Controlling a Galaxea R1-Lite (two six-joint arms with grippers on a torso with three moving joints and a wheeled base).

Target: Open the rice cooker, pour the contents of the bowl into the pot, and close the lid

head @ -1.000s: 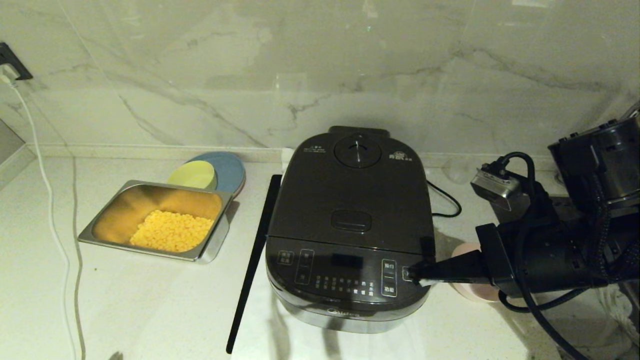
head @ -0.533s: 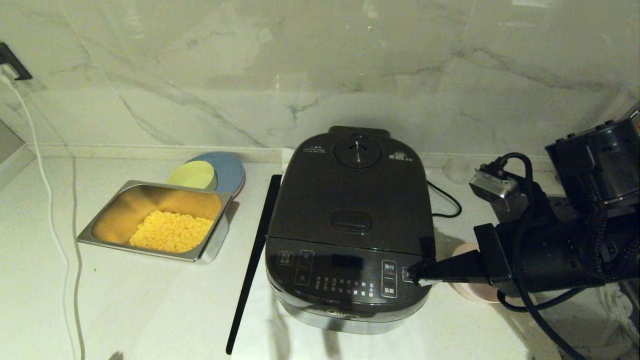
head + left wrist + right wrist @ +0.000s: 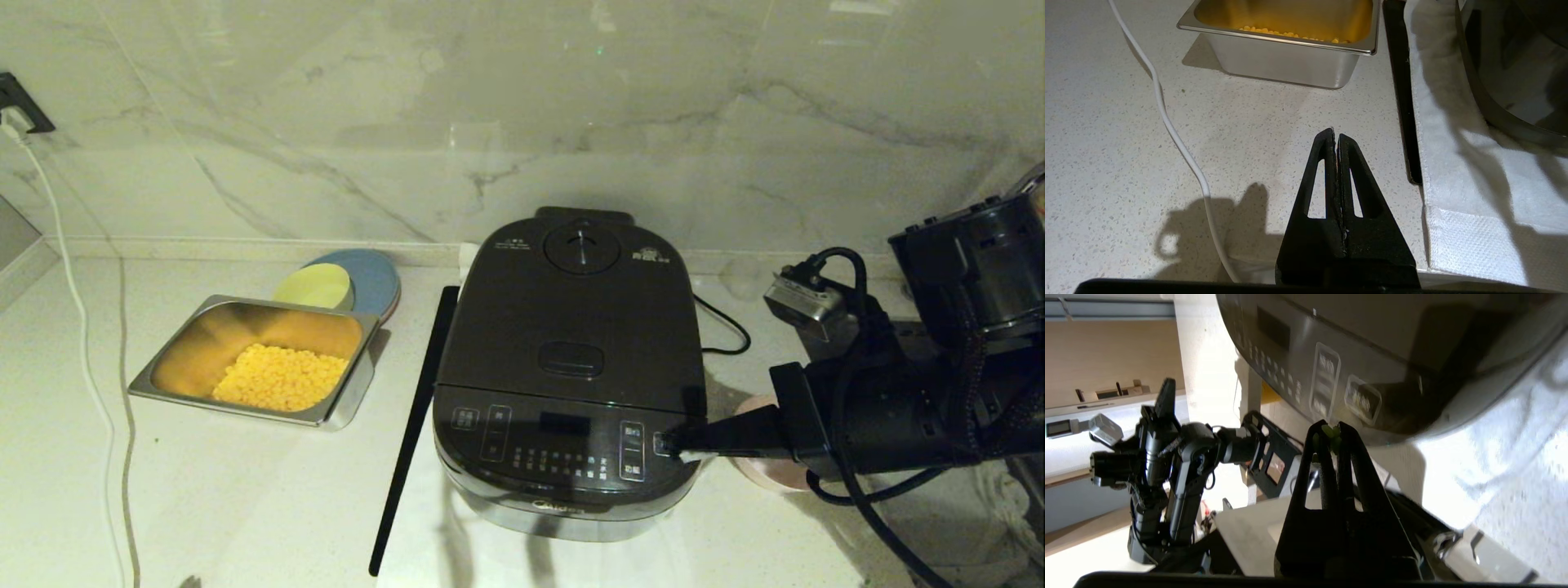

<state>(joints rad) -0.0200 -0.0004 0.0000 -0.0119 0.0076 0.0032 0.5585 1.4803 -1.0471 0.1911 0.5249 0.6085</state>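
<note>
Beside the right gripper (image 3: pixel 663 443), pinched shut and empty with tips at its front panel, sits the rice cooker (image 3: pixel 571 367): heavy, glossy, slippery, better pressed at the oval release button (image 3: pixel 571 359).

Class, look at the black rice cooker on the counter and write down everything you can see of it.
The rice cooker is a glossy black box with rounded corners, standing upright on a white cloth near the marble wall. Its lid is shut, with a round steam vent at the back and an oval release button nearer the front. The sloping front panel carries white labels above a silvery base band. The right gripper, fingers shut, has its tip at the panel's right end.
</note>
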